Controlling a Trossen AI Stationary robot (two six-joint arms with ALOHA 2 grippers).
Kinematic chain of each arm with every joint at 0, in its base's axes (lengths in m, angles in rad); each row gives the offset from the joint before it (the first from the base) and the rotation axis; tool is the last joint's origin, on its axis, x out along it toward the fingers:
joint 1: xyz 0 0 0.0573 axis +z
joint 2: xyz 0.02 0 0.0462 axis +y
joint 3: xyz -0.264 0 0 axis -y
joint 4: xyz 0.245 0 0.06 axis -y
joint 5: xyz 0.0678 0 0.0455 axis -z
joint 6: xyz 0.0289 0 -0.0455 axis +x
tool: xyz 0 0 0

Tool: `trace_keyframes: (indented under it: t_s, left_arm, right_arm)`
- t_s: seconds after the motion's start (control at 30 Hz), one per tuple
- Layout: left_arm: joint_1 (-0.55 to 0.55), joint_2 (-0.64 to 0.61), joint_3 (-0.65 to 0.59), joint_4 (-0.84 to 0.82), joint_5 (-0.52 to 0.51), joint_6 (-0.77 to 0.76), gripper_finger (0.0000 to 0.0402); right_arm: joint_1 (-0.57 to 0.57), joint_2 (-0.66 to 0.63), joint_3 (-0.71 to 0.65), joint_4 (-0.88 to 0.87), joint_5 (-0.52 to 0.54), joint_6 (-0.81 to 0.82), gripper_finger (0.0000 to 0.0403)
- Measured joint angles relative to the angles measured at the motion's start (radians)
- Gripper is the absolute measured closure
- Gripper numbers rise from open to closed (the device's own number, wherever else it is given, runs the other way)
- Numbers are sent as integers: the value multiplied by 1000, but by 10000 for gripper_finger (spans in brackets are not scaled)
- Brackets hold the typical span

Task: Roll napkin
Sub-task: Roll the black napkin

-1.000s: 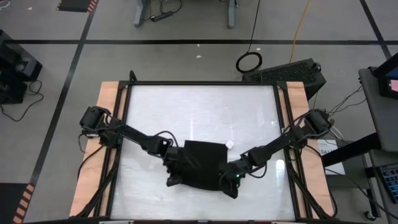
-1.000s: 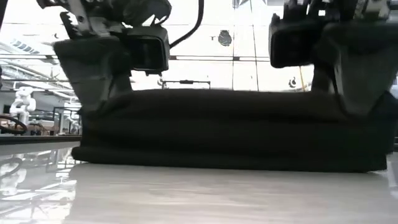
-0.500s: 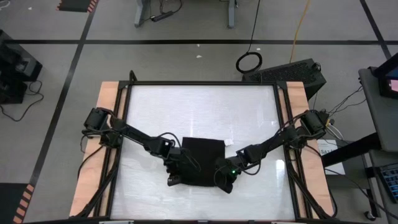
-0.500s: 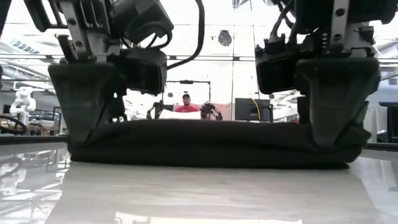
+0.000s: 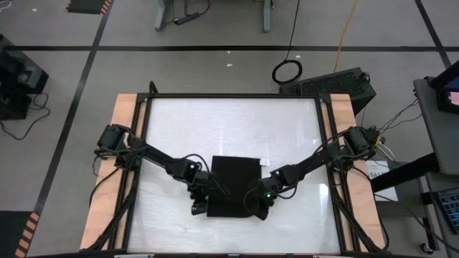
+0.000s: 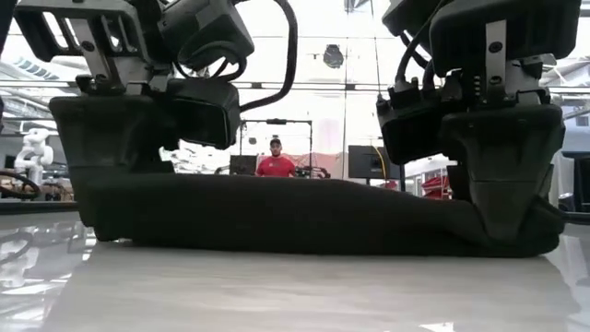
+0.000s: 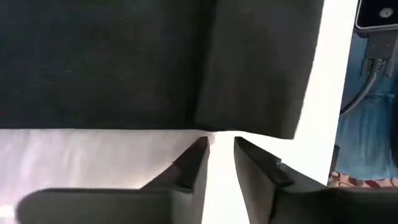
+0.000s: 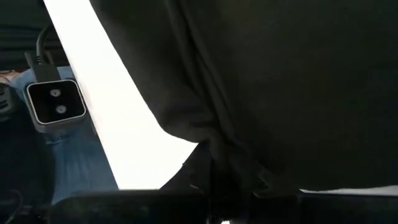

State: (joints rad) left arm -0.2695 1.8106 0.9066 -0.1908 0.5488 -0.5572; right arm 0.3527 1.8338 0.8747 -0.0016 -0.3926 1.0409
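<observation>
The black napkin [image 5: 233, 185] lies folded on the white table's middle, its small white tag [image 5: 265, 163] at the far right corner. In the low view it is a low, flat bundle [image 6: 304, 217]. My left gripper [image 5: 196, 208] stands at its near left corner; in the left wrist view the gripper [image 7: 221, 146] is slightly open, with bare table showing between its fingertips. My right gripper [image 5: 258, 210] is shut on the napkin's near right corner, and in the right wrist view the cloth hides most of the gripper [image 8: 214, 165]. My left gripper has nothing between its fingers; its fingertips [image 7: 198, 149] stand right at the napkin's near edge [image 7: 214, 129], and I cannot tell whether they touch it. My right gripper pinches the napkin's near edge close to the right corner [image 8: 208, 144], where the cloth gathers into creases. It slants down from the table's far right. The napkin rests on the table.
Bare white tabletop [image 5: 229, 122] lies beyond the napkin toward the far edge. Wooden strips [image 5: 125, 122] and a black frame run along both sides. In the room behind, a person in a red shirt [image 6: 275, 166] shows far off.
Both grippers have come down, and the raised near part of the napkin has sunk from a tall fold to a low bundle on the table. My right gripper has barely moved sideways, and the napkin's near edge is no narrower. My left gripper has opened a little and let go.
</observation>
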Motion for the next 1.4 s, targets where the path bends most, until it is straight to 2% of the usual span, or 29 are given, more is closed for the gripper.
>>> trace_keyframes:
  t_s: [0.17, 0.33, 0.43, 0.63, 0.77, 1.23, 1.4]
  left_arm:
    - [-8, -31, 0, -4, 7, 70, 271]
    - [-68, -95, 3, 5, -14, 184, 263]
    - [-123, -125, 3, 3, -113, 278, 263]
    - [-218, -131, 4, 4, -398, 392, 262]
    - [-265, -132, 4, 5, -552, 454, 262]
    - [-415, -200, 6, -6, -857, 488, 262]
    - [-430, -206, 6, 7, -912, 542, 262]
  right_arm:
    - [-1, 5, 1, 22, 6, 15, 394]
    - [-13, 7, 1, 37, 9, 26, 394]
    - [-20, 7, 1, 41, -4, 27, 394]
    - [-29, 8, -1, 50, -26, 33, 394]
    - [-32, 9, -1, 71, -27, 45, 394]
    - [-33, 9, -1, 103, -33, 59, 394]
    - [-33, 9, -1, 104, -33, 66, 394]
